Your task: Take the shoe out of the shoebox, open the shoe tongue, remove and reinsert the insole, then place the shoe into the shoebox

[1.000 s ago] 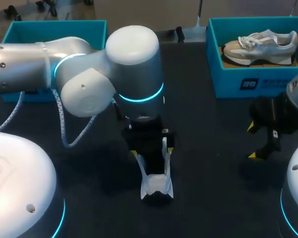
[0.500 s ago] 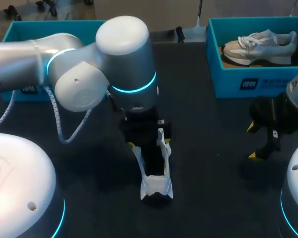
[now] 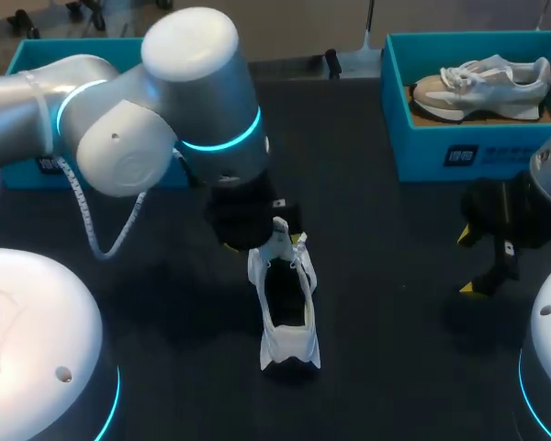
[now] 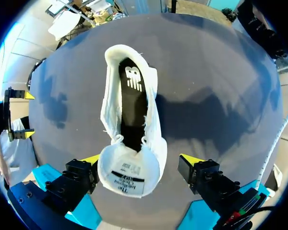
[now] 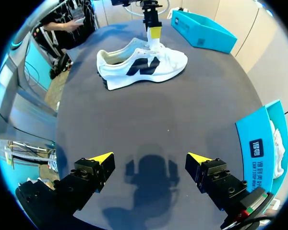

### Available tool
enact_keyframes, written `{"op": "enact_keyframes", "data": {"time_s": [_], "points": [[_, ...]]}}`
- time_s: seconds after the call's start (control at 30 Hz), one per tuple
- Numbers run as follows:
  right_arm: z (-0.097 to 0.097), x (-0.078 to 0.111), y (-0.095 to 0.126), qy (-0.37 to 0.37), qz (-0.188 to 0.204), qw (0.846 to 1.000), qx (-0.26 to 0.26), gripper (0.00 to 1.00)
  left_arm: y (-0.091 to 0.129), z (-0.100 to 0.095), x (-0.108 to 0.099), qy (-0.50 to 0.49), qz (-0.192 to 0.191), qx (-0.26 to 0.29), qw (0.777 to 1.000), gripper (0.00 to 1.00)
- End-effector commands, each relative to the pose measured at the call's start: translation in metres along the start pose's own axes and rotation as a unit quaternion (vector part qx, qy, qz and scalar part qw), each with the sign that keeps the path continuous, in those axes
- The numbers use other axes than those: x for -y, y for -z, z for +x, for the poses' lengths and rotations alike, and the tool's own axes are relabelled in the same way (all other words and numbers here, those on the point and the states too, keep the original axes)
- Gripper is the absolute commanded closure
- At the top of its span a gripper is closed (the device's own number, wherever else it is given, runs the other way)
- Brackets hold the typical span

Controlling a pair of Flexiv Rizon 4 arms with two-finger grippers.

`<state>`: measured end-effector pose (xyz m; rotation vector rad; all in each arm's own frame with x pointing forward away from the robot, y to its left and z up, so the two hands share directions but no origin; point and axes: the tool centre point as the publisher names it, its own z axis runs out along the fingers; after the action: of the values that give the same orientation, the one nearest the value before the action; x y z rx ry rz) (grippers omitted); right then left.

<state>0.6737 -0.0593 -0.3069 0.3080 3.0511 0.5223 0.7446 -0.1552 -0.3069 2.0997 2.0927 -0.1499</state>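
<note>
White leather and mesh make up the low sneaker (image 3: 285, 308) that stands on its sole on the dark table top (image 3: 395, 358), out of any box. The left gripper (image 4: 140, 160) hangs over the shoe's toe end with its jaws spread wide. The raised white tongue (image 4: 129, 171) stands between the two yellow tips. It lies close beside one tip and is clearly apart from the other, so nothing is pinched. Ahead of those jaws the shoe's mouth gapes, and the black insole (image 4: 132, 108) lies flat inside, running out to the heel.

The right gripper (image 5: 150, 158) hovers above bare table with its jaws also spread and nothing between them. Well ahead of them, the sneaker is seen from the side, with the left arm's yellow fingertip (image 5: 154, 32) right above its tongue. In the head view, the left gripper shows below its own silver wrist (image 3: 211, 119).

Beside the right jaws stands a teal cardboard shoebox (image 3: 441, 152) that holds a second sneaker, grey and white (image 3: 482, 83). Another teal shoebox (image 3: 92, 50) sits behind the left arm, well apart from both pairs of jaws; its inside cannot be made out.
</note>
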Motion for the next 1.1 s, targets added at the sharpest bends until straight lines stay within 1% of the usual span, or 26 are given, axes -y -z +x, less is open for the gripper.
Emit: {"op": "enact_keyframes", "data": {"time_s": [0.03, 0.17, 0.27, 0.3, 0.47, 0.57, 1.1], "points": [[0.001, 0.0, -0.001, 0.0, 0.002, 1.0, 0.001, 0.0, 0.001, -0.002, -0.007, -0.013, 0.008, 0.005, 1.0, 0.0], [0.001, 0.0, -0.001, 0.0, 0.002, 1.0, 0.001, 0.0, -0.001, -0.007, -0.006, -0.02, 0.021, 0.013, 0.999, 0.0], [0.001, 0.0, -0.001, 0.0, 0.002, 1.0, 0.001, 0.0, -0.001, -0.008, -0.006, -0.024, 0.021, 0.017, 0.999, 0.0], [0.001, 0.0, -0.001, 0.0, 0.002, 1.0, 0.001, 0.0, -0.002, -0.01, -0.006, -0.024, 0.025, 0.022, 0.999, 0.0], [0.001, 0.0, -0.001, 0.0, 0.002, 1.0, 0.001, 0.0, -0.002, -0.02, -0.009, -0.018, 0.019, 0.024, 0.999, 0.0], [0.001, 0.0, -0.001, 0.0, 0.002, 1.0, 0.001, 0.0, -0.002, -0.023, -0.009, -0.018, 0.028, 0.03, 0.999, 0.0], [0.001, 0.0, -0.001, 0.0, 0.002, 1.0, 0.001, 0.0, -0.002, -0.023, -0.009, -0.018, 0.028, 0.03, 0.999, 0.0]]}}
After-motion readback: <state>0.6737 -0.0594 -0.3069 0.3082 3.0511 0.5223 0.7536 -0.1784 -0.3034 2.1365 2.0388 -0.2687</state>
